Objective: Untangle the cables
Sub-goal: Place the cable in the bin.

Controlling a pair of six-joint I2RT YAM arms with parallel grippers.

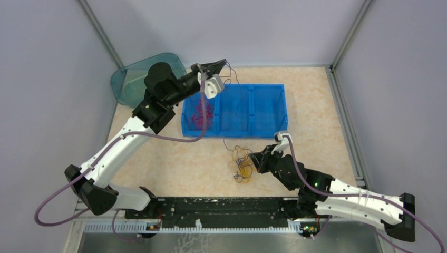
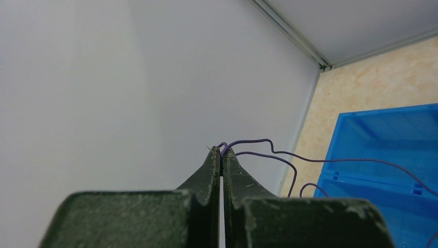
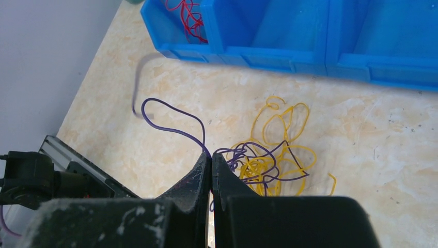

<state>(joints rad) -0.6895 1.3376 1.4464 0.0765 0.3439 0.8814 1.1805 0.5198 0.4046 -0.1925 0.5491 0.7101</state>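
From above, my left gripper (image 1: 224, 63) was raised over the far left corner of the blue bin (image 1: 232, 132). It was clenched on a purple cable (image 1: 233, 79) that dangled over the bin's middle compartment. The red cables (image 1: 202, 113) lay by themselves in the left compartment (that colour I counted as done). My right gripper (image 1: 253, 159) was held well above the table (image 1: 174, 168), over by the knot (image 1: 242, 167) of yellow and purple in front of the bin.

From my left wrist, the fingers were pressed flat together with the purple cable (image 2: 258, 140) pinched at their very tips. It trailed off to the right in slack curls toward the bin (image 2: 372, 134).

From my right wrist, the jaws were clamped too. A purple loop (image 3: 175, 116) ran straight into the tips, and I judged it gripped, though the tips hid the contact itself. Just beside them the yellow cables (image 3: 284, 124) were wound through more purple, lying on the table near the bin's front wall.

I judged the job well short of finished. Red was out and one purple cable was lifted, but the yellow and purple were not yet parted. I could not tell whether my lifted cable joined that knot.
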